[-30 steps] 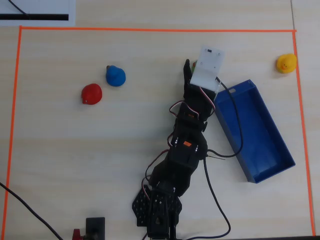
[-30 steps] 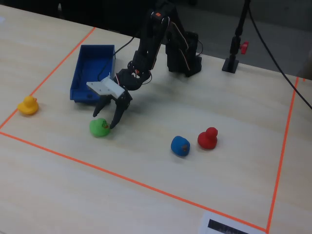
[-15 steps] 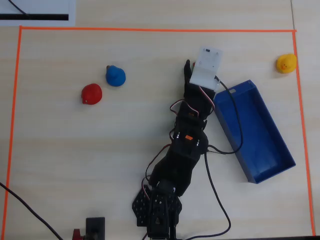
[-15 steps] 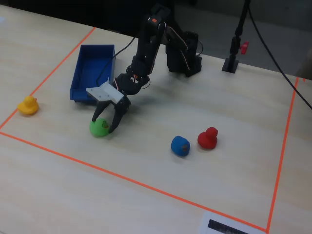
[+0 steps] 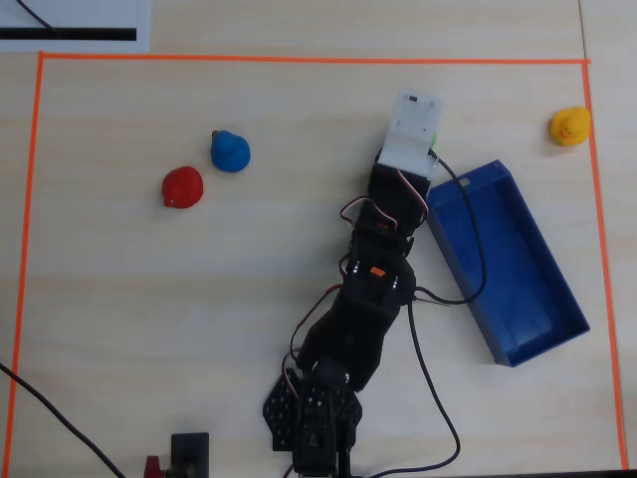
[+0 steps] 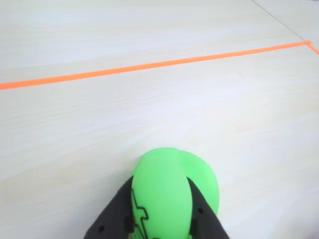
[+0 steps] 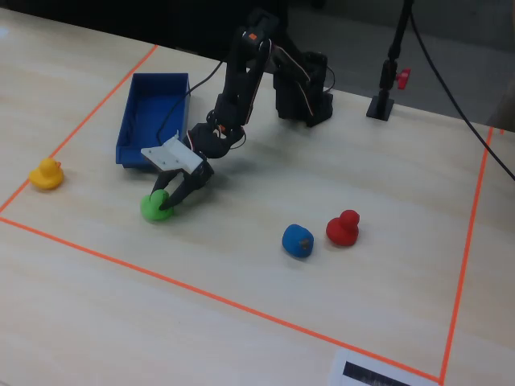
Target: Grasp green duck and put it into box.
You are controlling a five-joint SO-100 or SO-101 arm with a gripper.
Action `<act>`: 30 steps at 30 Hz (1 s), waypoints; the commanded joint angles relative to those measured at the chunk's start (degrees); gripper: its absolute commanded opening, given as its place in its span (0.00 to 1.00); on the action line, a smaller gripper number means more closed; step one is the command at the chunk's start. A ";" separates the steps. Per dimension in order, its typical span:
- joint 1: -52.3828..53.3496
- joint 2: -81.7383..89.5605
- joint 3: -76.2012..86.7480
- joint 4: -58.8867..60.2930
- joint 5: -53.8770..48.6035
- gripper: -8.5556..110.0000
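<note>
The green duck [image 6: 172, 191] sits on the table between my gripper's [image 6: 162, 185] two black fingers [image 6: 119, 209], which press on both of its sides. In the fixed view the gripper [image 7: 166, 199] is down on the duck [image 7: 154, 208], just off the near end of the dark blue box [image 7: 153, 112]. In the overhead view the white wrist mount [image 5: 411, 129] hides the jaws and only a green sliver of the duck [image 5: 433, 139] shows, left of the box's [image 5: 513, 274] far corner. The box has nothing in it.
A yellow duck [image 5: 569, 125] sits in the far right corner of the orange tape border [image 5: 299, 59]. A blue duck [image 5: 230, 151] and a red duck [image 5: 182, 186] sit at the left. A black cable [image 5: 468, 234] crosses the box. A black stand [image 7: 381, 103] stands by the arm base.
</note>
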 commanded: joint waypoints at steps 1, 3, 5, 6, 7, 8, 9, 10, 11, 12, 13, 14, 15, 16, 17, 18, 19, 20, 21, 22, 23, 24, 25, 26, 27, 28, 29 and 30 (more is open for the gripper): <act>1.41 7.47 -0.97 7.47 -0.09 0.07; 1.41 12.22 -0.44 10.81 2.11 0.07; 1.41 17.31 -0.26 13.97 4.48 0.07; 1.58 19.78 -0.70 16.08 5.45 0.07; 1.93 22.06 -1.49 18.72 6.33 0.07; 2.46 24.26 -2.55 21.71 7.29 0.07; 3.16 26.37 -3.52 24.79 7.91 0.07; 3.87 28.30 -4.48 27.60 8.35 0.07; 4.75 30.15 -5.36 30.06 8.96 0.07; 5.80 31.82 -6.24 32.43 9.40 0.07; 6.94 33.40 -6.94 34.54 9.67 0.07; 8.35 34.72 -7.56 36.39 10.11 0.07; 9.93 35.86 -7.82 37.71 10.72 0.07; 11.60 36.83 -7.91 38.94 10.99 0.07; 13.45 37.53 -7.82 40.34 10.90 0.07; 15.29 38.06 -7.65 41.84 10.55 0.07; 17.14 38.41 -7.56 43.07 10.46 0.07; 18.98 38.67 -7.47 44.38 10.28 0.07; 20.74 39.02 -7.47 45.88 10.20 0.07; 22.32 39.29 -7.38 47.37 10.20 0.07; 23.82 39.64 -7.38 49.39 10.28 0.07; 25.14 40.08 -7.38 51.59 10.55 0.07; 26.19 40.69 -7.21 54.05 10.46 0.07; 27.16 41.48 -6.42 55.46 10.28 0.07; 27.77 42.36 -5.36 55.99 10.28 0.07; 28.21 43.15 -4.04 56.34 10.20 0.07; 28.56 43.95 -2.72 56.34 10.20 0.07; 28.65 44.65 -1.49 56.43 10.11 0.07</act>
